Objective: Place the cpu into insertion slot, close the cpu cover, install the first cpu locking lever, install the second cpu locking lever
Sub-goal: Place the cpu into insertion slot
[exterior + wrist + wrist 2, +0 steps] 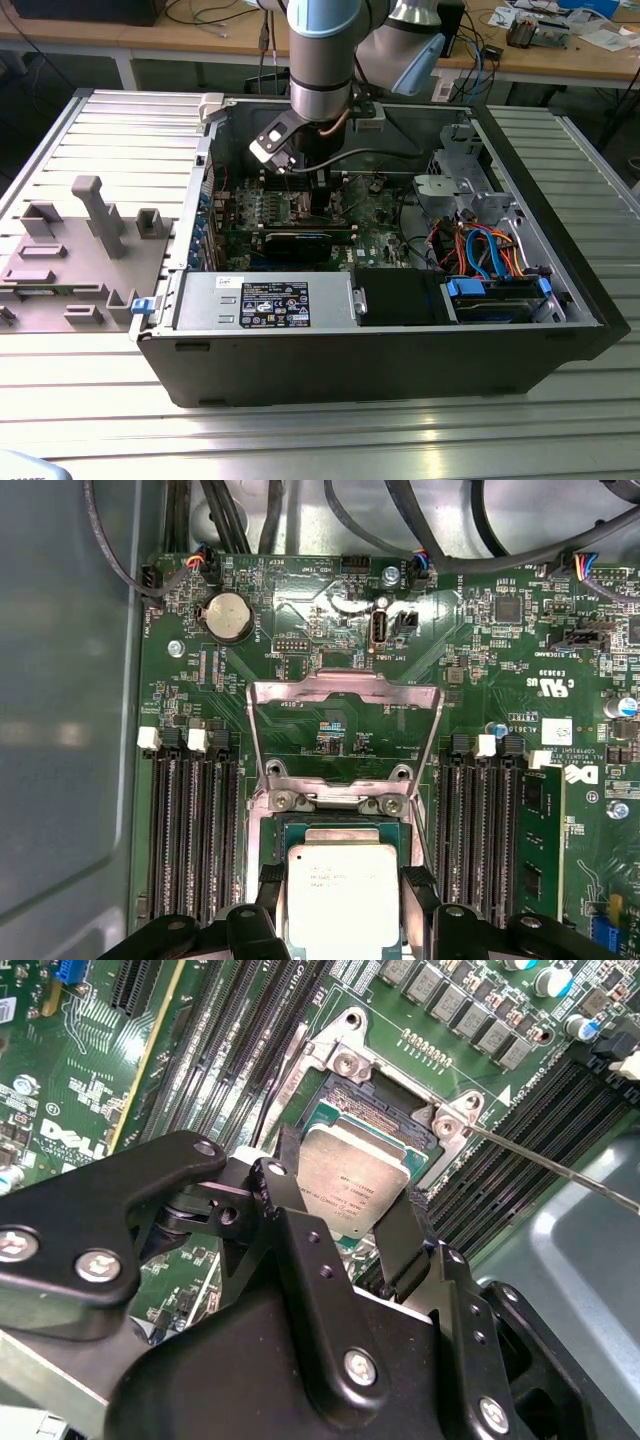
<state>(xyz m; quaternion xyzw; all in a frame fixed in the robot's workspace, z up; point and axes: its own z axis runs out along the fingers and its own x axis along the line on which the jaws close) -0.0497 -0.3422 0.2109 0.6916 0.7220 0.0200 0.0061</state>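
First wrist view has the end effector [345, 905] pinching the cpu [343, 885] by two opposite edges right over the insertion slot [345, 827], though whether the chip is seated or hangs just above it I cannot tell. The cpu cover [340, 691] is swung open, away from the slot, so placing looks nearly done while closing the cover and fitting both levers remain. Black fingers [270, 885] cut off the chip's near edge.

The cpu [343, 895] had a matt silvery metal top (smooth, pale grey); the cpu cover [345, 692] was bare, dull-shining metal.
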